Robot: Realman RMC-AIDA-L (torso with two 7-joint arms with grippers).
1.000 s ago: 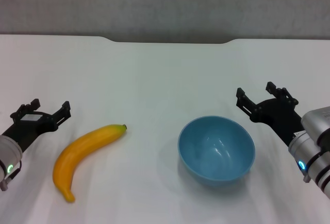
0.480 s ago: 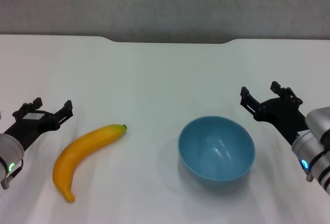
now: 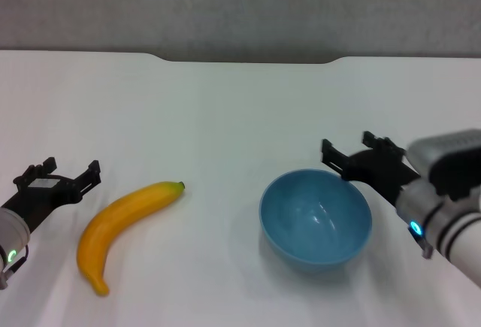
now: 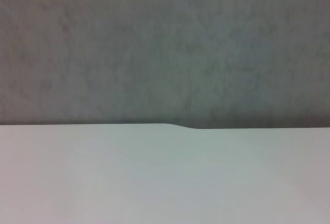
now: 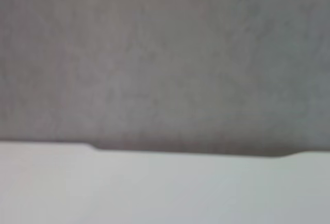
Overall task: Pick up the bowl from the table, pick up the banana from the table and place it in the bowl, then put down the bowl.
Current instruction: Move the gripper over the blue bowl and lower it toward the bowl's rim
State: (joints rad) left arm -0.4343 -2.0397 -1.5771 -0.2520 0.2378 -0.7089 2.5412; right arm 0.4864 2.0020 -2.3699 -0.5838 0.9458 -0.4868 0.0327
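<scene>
The light-blue bowl (image 3: pixel 316 219) stands upright and empty on the white table (image 3: pixel 225 116), right of centre. The yellow-orange banana (image 3: pixel 124 225) lies on the table to its left, dark stem tip pointing toward the bowl. My right gripper (image 3: pixel 352 154) is open, its fingers spread just above the bowl's far right rim, holding nothing. My left gripper (image 3: pixel 62 175) is open and empty at the left edge, a short way left of the banana. Both wrist views show only the table's far edge and the grey wall.
The table's far edge has a shallow notch (image 3: pixel 244 59) in front of a grey wall (image 3: pixel 240 4). The notch also shows in the left wrist view (image 4: pixel 188 126) and the right wrist view (image 5: pixel 185 151).
My right gripper has moved left, from beside the bowl to over its far right rim. My left gripper has drifted slightly down and left. Bowl and banana have not moved.
</scene>
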